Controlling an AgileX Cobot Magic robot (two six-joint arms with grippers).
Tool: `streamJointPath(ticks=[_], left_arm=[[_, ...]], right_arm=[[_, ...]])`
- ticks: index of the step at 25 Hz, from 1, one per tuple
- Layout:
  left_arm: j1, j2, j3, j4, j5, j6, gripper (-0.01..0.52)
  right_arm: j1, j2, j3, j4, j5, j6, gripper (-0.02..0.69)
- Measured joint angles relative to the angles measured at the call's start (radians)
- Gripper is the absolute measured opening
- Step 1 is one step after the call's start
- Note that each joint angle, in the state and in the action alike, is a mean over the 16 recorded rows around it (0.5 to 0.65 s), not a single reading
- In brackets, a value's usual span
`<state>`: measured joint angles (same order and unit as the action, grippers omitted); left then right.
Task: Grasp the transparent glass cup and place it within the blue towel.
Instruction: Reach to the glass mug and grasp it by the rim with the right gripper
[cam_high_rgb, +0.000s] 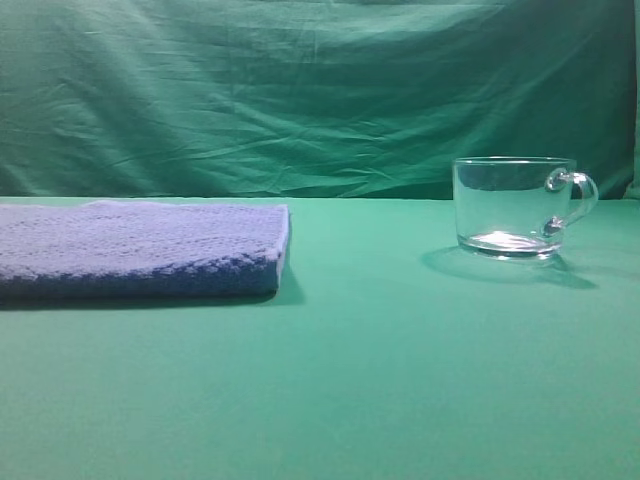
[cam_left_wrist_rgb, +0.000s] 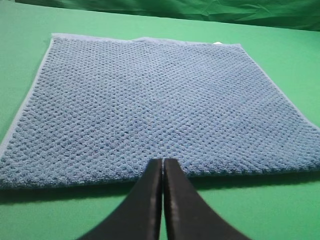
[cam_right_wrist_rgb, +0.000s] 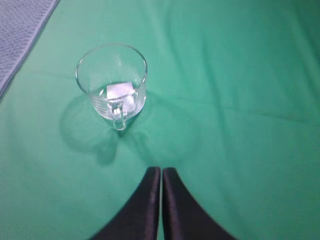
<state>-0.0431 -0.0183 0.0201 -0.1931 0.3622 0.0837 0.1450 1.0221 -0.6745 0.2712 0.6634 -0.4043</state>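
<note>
Approach step, judging by the layout: nothing grasped yet, cup not on towel. Transparent glass cup (cam_high_rgb: 512, 207) stands upright on the green cloth (cam_high_rgb: 380, 380) at right of the exterior view, handle to its right, well apart from the blue towel (cam_high_rgb: 140, 248), which lies flat at left. In the right wrist view the cup (cam_right_wrist_rgb: 112, 80) sits ahead and a bit left of the right gripper (cam_right_wrist_rgb: 161, 172), handle pointing toward the gripper; jaws pressed together, holding nothing. Left gripper (cam_left_wrist_rgb: 163, 162) hangs just near of the towel's (cam_left_wrist_rgb: 150, 100) near edge, jaws also closed w/ nothing between. Next move, I'd judge: right jaws must spread, then go fwd and a bit left to take rim or wall, avoiding the handle; glass looks slick, so grip needs care. Count: 1 cup, 1 towel, 2 grippers.
</note>
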Motion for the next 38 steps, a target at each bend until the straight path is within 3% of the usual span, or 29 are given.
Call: streamJointPath(ticks=[11, 14, 17, 24, 38], left_arm=[[0.000, 0.000, 0.000, 0.000, 0.000, 0.000, 0.000], [0.000, 0.000, 0.000, 0.000, 0.000, 0.000, 0.000], [0.000, 0.000, 0.000, 0.000, 0.000, 0.000, 0.000], [0.000, 0.000, 0.000, 0.000, 0.000, 0.000, 0.000], [0.000, 0.000, 0.000, 0.000, 0.000, 0.000, 0.000]], right_arm=[[0.041, 0.306, -0.116, 0.063, 0.003, -0.082, 0.517], [0.041, 0.381, -0.148, 0.082, -0.011, -0.089, 0.586], [0.041, 0.452, -0.179, 0.100, -0.028, -0.099, 0.608], [0.042, 0.589, -0.238, 0.122, -0.077, -0.149, 0.537], [0.059, 0.686, -0.335, 0.135, -0.092, -0.273, 0.148]])
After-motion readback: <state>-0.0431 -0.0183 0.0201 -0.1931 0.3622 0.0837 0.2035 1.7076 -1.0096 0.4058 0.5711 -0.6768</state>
